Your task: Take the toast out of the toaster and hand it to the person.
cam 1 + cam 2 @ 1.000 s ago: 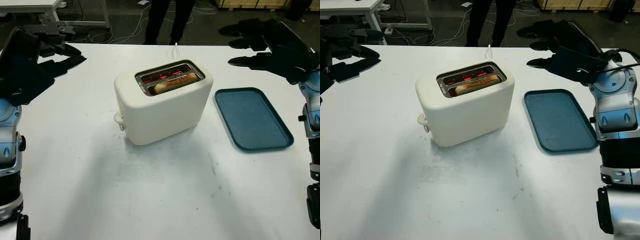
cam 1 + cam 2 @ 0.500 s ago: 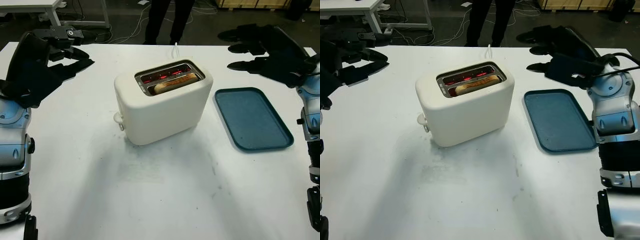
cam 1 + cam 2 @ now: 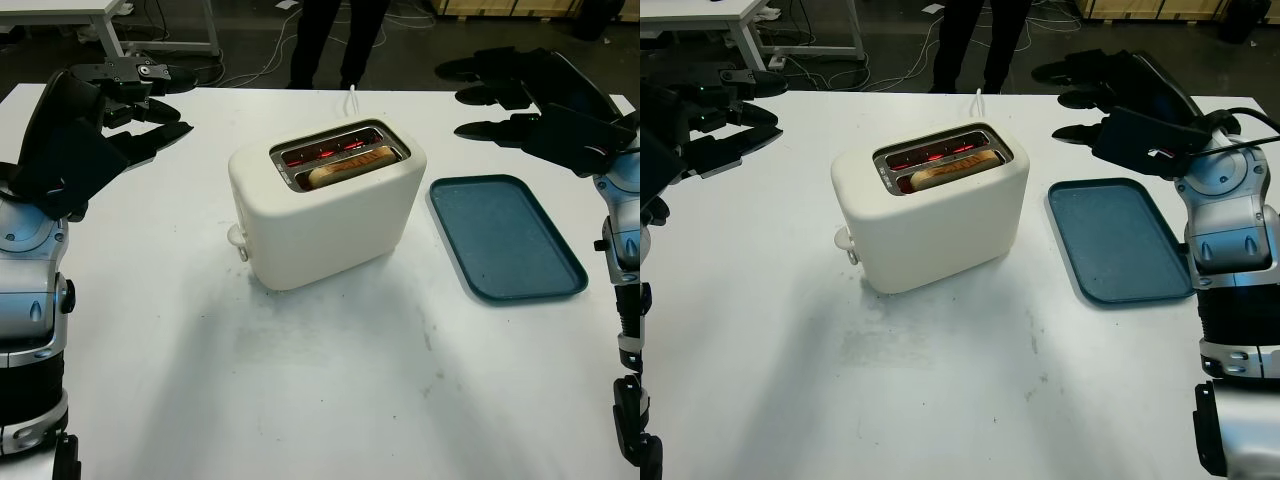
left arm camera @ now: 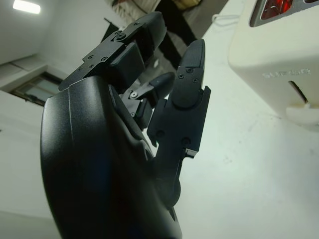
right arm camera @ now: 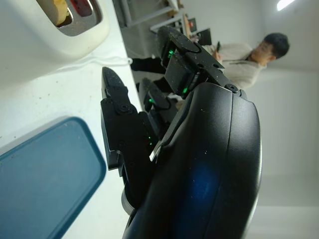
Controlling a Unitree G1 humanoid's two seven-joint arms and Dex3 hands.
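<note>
A cream two-slot toaster (image 3: 325, 215) stands mid-table, its elements glowing red. One slice of toast (image 3: 350, 166) sits in the nearer slot, its top edge just above the rim. My left hand (image 3: 135, 105) hovers open above the table's far left corner, well left of the toaster. My right hand (image 3: 510, 100) hovers open at the far right, above the far end of a blue tray. Both hands hold nothing. A person's dark legs (image 3: 330, 40) stand behind the table's far edge.
An empty dark blue tray (image 3: 505, 237) lies right of the toaster. A white cord (image 3: 353, 98) runs from the toaster over the far table edge. A standing person (image 5: 244, 57) appears in the right wrist view. Cables lie on the floor beyond.
My left hand has moved right and slightly inward toward the toaster. My right hand shifted a little. The toaster, toast and tray are unmoved.
</note>
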